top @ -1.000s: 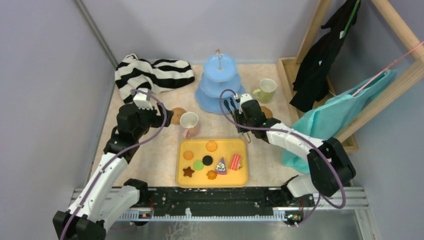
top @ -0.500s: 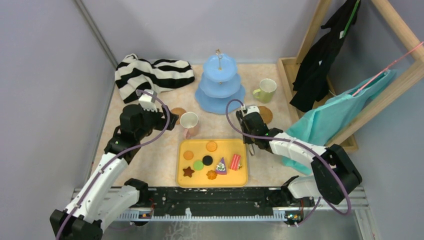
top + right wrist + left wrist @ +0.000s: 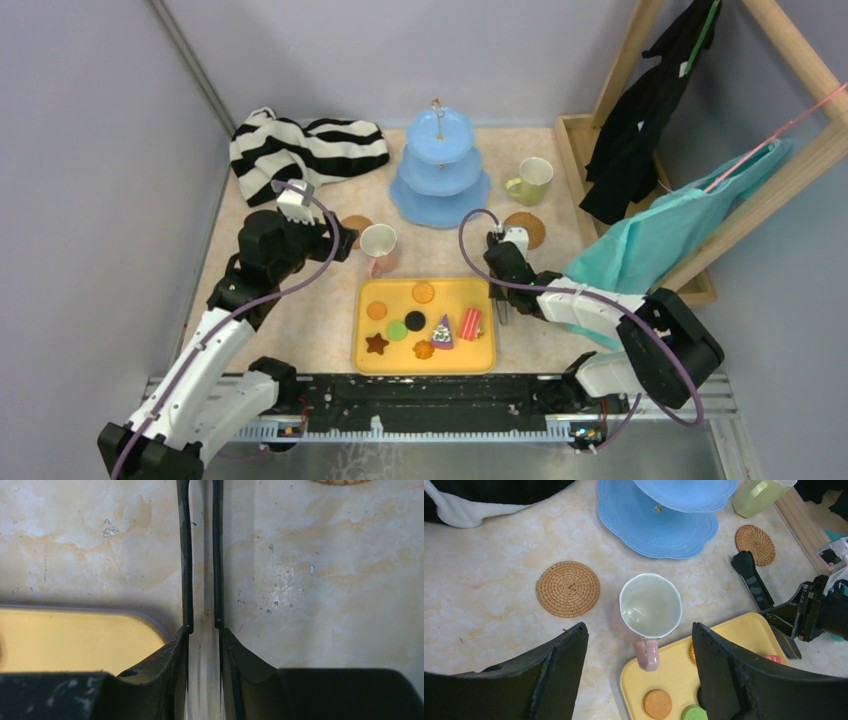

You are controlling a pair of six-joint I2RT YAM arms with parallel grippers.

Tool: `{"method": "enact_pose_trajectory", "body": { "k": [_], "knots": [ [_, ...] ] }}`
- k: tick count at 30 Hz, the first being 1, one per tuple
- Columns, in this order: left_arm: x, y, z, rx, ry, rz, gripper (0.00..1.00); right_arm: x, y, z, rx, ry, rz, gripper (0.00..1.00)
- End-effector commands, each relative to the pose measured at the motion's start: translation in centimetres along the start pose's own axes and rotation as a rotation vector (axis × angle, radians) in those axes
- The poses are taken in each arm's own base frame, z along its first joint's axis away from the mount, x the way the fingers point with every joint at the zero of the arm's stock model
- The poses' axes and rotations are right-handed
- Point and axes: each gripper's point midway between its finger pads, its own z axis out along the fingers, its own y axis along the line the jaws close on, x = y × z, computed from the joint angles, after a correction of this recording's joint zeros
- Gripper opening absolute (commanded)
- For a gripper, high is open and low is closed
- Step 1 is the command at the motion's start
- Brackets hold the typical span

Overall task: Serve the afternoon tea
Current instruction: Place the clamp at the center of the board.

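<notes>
A white cup with a pink handle (image 3: 650,605) stands upright just beyond the yellow tray (image 3: 365,355), which holds several toy cookies and cake slices (image 3: 441,331). My left gripper (image 3: 639,626) hovers open just left of the cup, apart from it. One cork coaster (image 3: 568,589) lies left of the cup, and the other (image 3: 525,228) lies near the yellow-green cup (image 3: 533,178). The light-blue three-tier stand (image 3: 437,170) is empty. My right gripper (image 3: 201,630) is shut on thin black tongs, pointing down beside the tray's right edge (image 3: 500,300). The tongs' tips are out of the wrist view.
A black-and-white striped cloth (image 3: 300,145) lies at the back left. On the right, a wooden rack (image 3: 800,150) carries a black garment (image 3: 640,110) and a teal cloth (image 3: 680,230). Walls close in the left and the back.
My right gripper has moved from beside the stand toward the near edge, along the tray's right side, and its jaws have narrowed a little. The left arm has barely shifted.
</notes>
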Motion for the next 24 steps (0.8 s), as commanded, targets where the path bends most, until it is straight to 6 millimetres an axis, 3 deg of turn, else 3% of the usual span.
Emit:
{"method": "enact_pose_trajectory", "body": {
  "k": [1,14,20,24],
  "knots": [
    [-1.6,-0.8,-0.6,0.022,-0.049,0.01,0.82,-1.3,1.1,0.1,0.008,-0.093,0.087,0.27],
    [-2.2,-0.9,-1.3,0.022,-0.073,0.014,0.83,1.1,3.5,-0.4,0.011,-0.1,0.148,0.27],
    [-1.8,-0.8,-1.6,0.012,-0.053,0.01,0.83,1.0,3.9,-0.3,0.038,-0.105,0.14,0.27],
    [-1.8,-0.4,-1.7,-0.016,-0.029,0.01,0.81,-0.3,3.5,-1.2,0.055,-0.144,0.131,0.26]
  ]
}}
